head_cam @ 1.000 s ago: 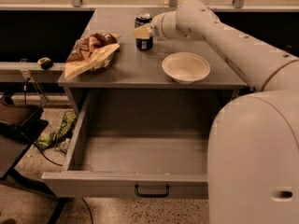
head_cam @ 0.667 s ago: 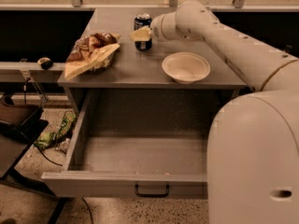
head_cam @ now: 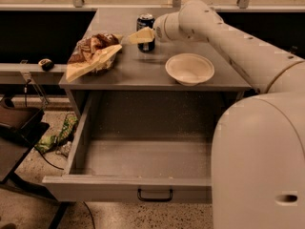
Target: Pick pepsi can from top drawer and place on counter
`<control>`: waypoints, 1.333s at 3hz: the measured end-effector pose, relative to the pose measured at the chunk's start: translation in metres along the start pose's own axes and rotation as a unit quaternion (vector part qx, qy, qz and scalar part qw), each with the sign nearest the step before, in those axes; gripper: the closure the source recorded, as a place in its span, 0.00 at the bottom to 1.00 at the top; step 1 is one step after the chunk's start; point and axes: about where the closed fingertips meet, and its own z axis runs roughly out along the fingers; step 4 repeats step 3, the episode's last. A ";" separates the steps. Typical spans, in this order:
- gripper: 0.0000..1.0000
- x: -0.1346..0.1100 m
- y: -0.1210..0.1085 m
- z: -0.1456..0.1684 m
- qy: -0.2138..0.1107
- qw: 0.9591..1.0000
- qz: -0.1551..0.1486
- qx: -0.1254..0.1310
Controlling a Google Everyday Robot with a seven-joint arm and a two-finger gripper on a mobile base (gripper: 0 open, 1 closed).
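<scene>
- On the far middle of the counter [head_cam: 143, 75], the pepsi can [head_cam: 146, 25] stands upright, its long axis vertical and its silver top facing up.
- It sits between the crumpled snack bag [head_cam: 93, 54] on its left and the white bowl [head_cam: 189, 68], which lies nearer and to the right; it touches neither.
- From the right, the pale arm [head_cam: 224, 37] reaches over the counter, and the gripper [head_cam: 136, 37] lies across the near side of the can, partway up its body and overlapping it.
- The gripper is spread open, not clamped on the can.
- Nearer, the top drawer [head_cam: 143, 159] is pulled fully out, its floor bare and its black handle [head_cam: 155, 195] at the centre of the front panel.
- Compared with a second ago, little differs: the can stands at the same far spot, the gripper is at it as before, and the bowl, bag and drawer lie as they did.
</scene>
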 end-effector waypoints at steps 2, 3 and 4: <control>0.00 -0.089 -0.015 -0.151 0.041 0.995 -0.061 0.062; 0.00 -0.107 0.004 -0.240 0.037 0.994 -0.068 0.072; 0.00 -0.107 0.004 -0.240 0.037 0.994 -0.068 0.072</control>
